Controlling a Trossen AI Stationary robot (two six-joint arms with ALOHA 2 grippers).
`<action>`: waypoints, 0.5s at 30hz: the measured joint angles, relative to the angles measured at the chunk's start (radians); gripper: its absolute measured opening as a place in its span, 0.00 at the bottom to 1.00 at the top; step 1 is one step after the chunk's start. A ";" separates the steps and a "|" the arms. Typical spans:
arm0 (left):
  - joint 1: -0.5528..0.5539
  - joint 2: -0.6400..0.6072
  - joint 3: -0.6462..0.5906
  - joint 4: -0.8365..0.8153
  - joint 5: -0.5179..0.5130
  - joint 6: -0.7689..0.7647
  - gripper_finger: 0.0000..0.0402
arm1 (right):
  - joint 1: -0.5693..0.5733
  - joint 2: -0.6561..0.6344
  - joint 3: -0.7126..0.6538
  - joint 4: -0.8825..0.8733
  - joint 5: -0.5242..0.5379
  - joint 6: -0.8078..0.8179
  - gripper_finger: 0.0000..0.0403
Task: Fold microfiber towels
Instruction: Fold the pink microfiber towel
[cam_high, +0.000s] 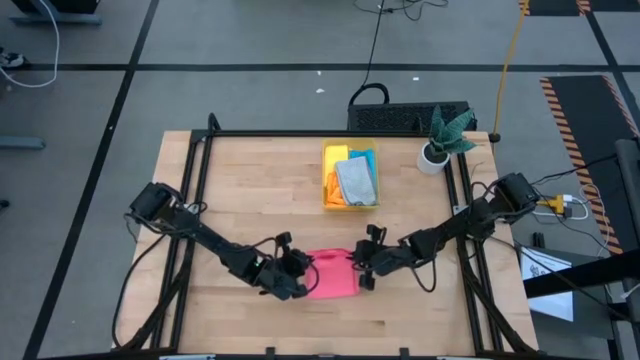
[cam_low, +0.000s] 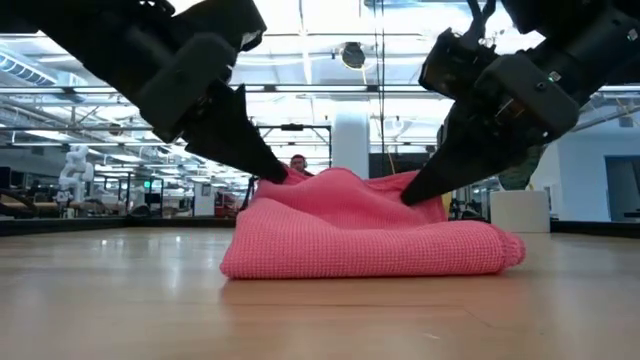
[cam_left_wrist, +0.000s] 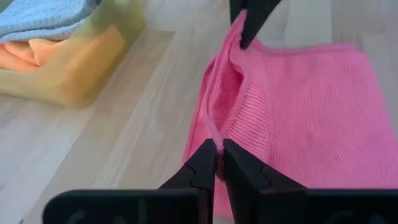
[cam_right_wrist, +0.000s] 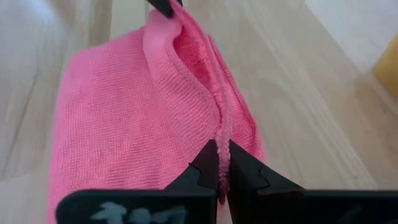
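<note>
I have the pink towel (cam_high: 334, 275) near the tabletop's front edge, half folded, left gripper (cam_left_wrist: 219, 163) and right gripper (cam_right_wrist: 222, 163) each pinching its edge; remaining towels (cam_high: 352, 178) wait in the bin (cam_high: 327, 178).

Grey taped floor (cam_high: 250, 40), bright ceiling lights (cam_low: 320, 20), possibly shelving
</note>
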 joint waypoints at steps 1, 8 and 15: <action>0.003 -0.001 0.000 0.001 0.000 -0.008 0.09 | -0.001 0.000 -0.007 0.014 0.000 -0.003 0.01; 0.004 -0.018 0.000 -0.004 -0.012 0.020 0.14 | -0.028 0.000 -0.051 0.147 -0.003 -0.068 0.01; -0.013 -0.065 0.001 -0.052 -0.018 -0.013 0.25 | -0.067 0.000 -0.056 0.186 -0.034 -0.116 0.01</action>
